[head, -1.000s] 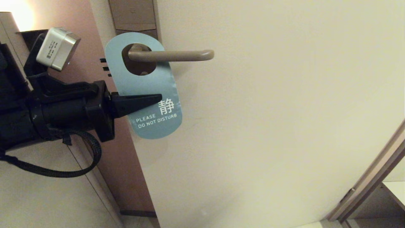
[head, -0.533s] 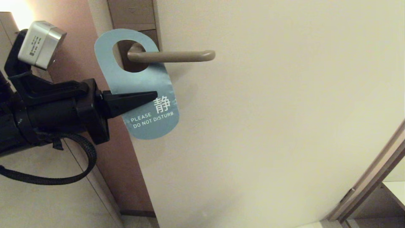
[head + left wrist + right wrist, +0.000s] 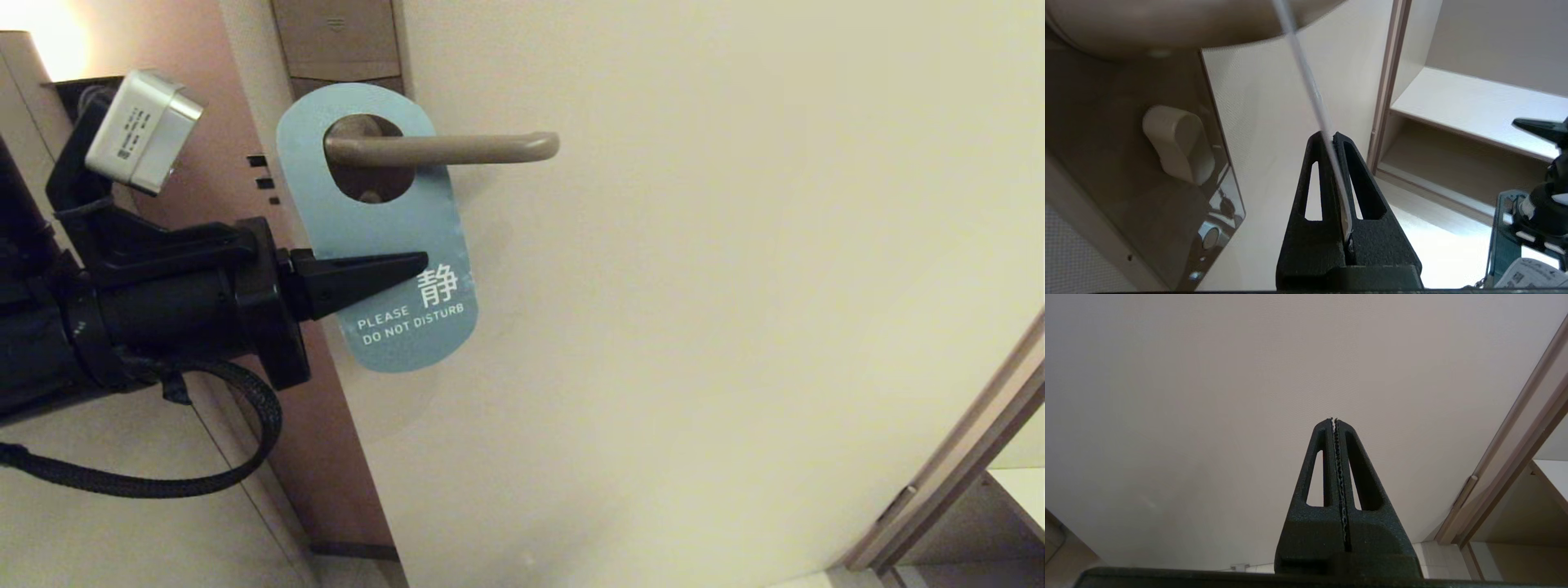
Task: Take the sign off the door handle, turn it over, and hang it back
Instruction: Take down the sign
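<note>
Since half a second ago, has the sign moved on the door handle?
Yes. The sign, pinched by the left gripper, has shifted right and slightly down; the door handle still sits near the top of its hole.

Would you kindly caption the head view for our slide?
Left gripper pinches the blue sign hanging on the door handle.

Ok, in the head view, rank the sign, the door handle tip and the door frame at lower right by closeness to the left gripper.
1. The sign: clamped in the left gripper.
2. The door handle tip: above, to the gripper's right.
3. The door frame: far lower right.
</note>
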Controlling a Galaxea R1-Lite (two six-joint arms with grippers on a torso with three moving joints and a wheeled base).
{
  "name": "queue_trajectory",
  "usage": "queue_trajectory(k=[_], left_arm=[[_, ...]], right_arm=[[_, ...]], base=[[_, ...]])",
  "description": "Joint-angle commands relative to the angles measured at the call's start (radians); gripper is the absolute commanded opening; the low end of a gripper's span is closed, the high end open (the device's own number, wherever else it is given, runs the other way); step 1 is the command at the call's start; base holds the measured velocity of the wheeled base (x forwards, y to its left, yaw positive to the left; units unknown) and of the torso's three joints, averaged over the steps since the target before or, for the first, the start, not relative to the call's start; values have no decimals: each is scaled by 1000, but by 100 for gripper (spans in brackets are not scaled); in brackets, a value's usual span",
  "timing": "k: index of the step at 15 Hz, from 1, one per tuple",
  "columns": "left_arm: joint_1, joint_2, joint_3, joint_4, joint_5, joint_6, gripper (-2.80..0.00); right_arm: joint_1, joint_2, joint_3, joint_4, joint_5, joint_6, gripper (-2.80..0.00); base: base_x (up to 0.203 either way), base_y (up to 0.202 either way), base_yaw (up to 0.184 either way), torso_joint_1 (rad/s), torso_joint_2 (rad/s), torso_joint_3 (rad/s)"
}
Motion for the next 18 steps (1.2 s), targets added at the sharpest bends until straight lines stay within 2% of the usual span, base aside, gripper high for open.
queue_trajectory(k=[1, 6, 10, 16, 18], left_arm=[[-4, 6, -5, 6, 20, 16, -280], [-15, 5, -26, 34, 48, 23, -280], [-108, 3, -28, 36, 175, 23, -280], [-167, 0, -54, 66, 291, 28, -280], [-186, 4, -54, 67, 319, 55, -280]], right_arm=[[1, 0, 0, 0, 0, 0, -280], [0, 0, 0, 0, 0, 0, -280], [1, 0, 0, 0, 0, 0, -280], [-1, 0, 0, 0, 0, 0, -280], [1, 0, 0, 0, 0, 0, -280]], base=[[0, 0, 0, 0, 0, 0], [0, 0, 0, 0, 0, 0], [0, 0, 0, 0, 0, 0], [0, 0, 0, 0, 0, 0], [0, 0, 0, 0, 0, 0]])
